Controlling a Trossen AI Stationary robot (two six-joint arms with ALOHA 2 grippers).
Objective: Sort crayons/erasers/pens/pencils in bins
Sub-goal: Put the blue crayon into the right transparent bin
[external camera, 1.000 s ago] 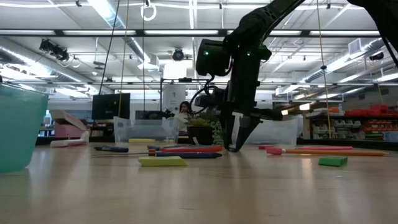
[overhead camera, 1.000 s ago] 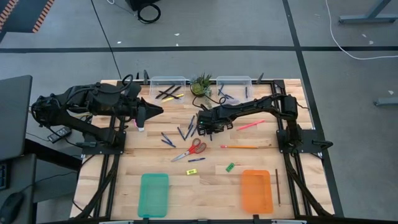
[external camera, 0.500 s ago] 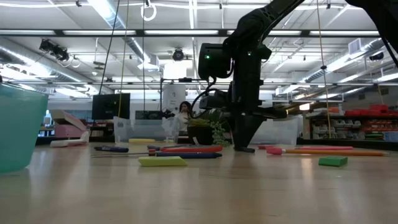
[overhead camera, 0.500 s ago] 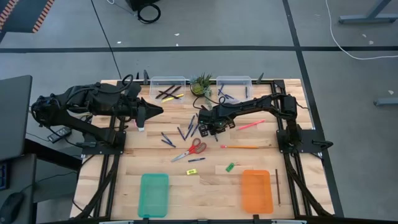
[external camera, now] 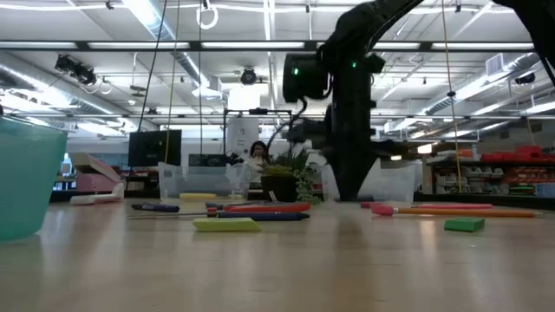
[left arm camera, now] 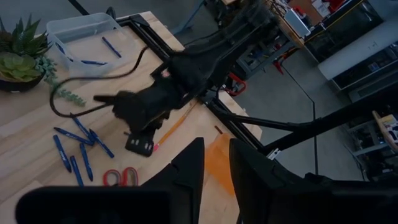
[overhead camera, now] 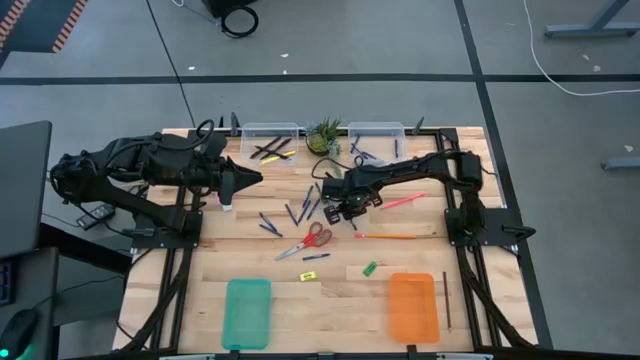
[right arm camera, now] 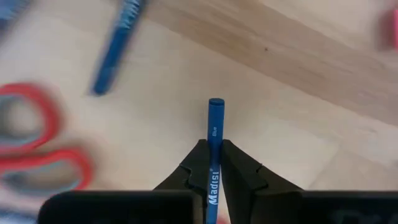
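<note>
The right hand (right arm camera: 214,177) is pinching a blue pen (right arm camera: 214,140), fingers closed snug on both sides of it, out over the middle of the table (overhead camera: 260,265) just past the red scissors (overhead camera: 314,239). More pens (overhead camera: 300,211) are lying loose nearby. The left hand (left arm camera: 214,171) is held high over the left part of the table, fingers slightly apart, holding nothing.
</note>
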